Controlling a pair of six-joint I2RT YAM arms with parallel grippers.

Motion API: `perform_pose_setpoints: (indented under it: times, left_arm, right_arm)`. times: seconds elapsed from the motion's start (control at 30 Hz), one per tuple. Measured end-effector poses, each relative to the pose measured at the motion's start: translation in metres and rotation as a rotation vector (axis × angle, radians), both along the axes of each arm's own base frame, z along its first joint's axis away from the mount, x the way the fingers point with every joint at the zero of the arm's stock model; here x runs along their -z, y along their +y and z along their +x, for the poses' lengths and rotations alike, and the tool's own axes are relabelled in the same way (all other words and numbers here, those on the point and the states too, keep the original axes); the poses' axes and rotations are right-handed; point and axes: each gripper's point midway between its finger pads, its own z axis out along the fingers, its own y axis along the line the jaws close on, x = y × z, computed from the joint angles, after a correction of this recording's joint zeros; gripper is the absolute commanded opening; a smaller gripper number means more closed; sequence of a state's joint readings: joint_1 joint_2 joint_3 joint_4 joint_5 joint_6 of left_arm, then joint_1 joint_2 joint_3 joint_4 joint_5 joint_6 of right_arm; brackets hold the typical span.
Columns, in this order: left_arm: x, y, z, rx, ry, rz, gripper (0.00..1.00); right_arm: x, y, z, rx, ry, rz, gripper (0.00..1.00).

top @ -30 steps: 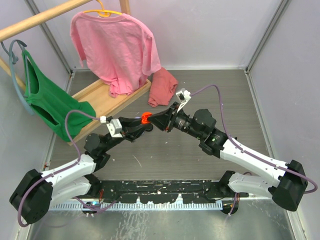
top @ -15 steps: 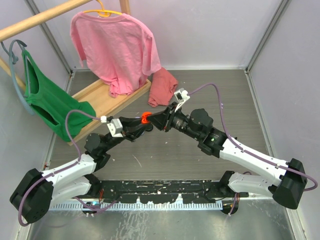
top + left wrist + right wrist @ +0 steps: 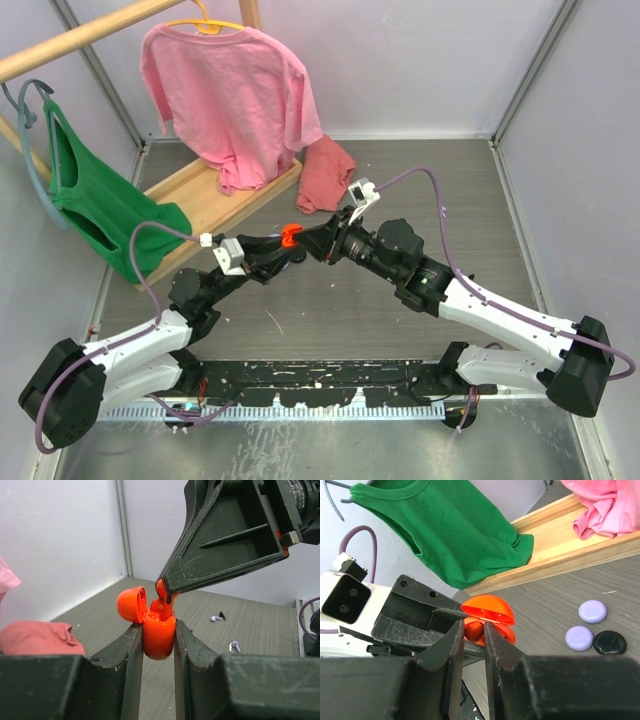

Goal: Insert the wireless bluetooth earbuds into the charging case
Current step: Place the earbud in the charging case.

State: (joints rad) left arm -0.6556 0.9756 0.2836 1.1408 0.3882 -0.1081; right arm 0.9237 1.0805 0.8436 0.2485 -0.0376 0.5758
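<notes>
Holding the open charging case while an orange earbud goes in.

Compared with a second ago, the right arm's wrist has edged a little toward the left arm, and the case has barely moved. Both arms reach in from the near edge and meet over the middle of the table, above its surface. The left gripper is clamped narrowly on the case body, lid tipped back. The right gripper, reaching in nearly level, is pinched nearly closed on the earbud, whose lower end sits in the case's mouth. Lavender earbuds and a black one lie on the table beyond. Three round pucks rest near the wooden rack.
</notes>
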Motion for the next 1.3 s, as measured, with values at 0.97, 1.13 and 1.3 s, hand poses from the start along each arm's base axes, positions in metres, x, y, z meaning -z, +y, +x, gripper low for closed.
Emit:
perform_pose_setpoints:
  times: [0.97,1.13,1.3]
  left_arm:
    - [0.008,0.006,0.008,-0.057,0.017,0.005,0.04]
    - [0.011,0.005,0.009,-0.055,0.024,0.012,0.04]
    - [0.015,0.003,0.010,-0.049,0.031,0.021,0.04]
  right_arm:
    - [0.019,0.003,0.006,0.038,0.086,-0.063,0.38]
    - [0.022,0.002,0.007,0.048,0.087,-0.076,0.43]
    - [0.026,0.000,0.007,0.045,0.080,-0.109,0.50]
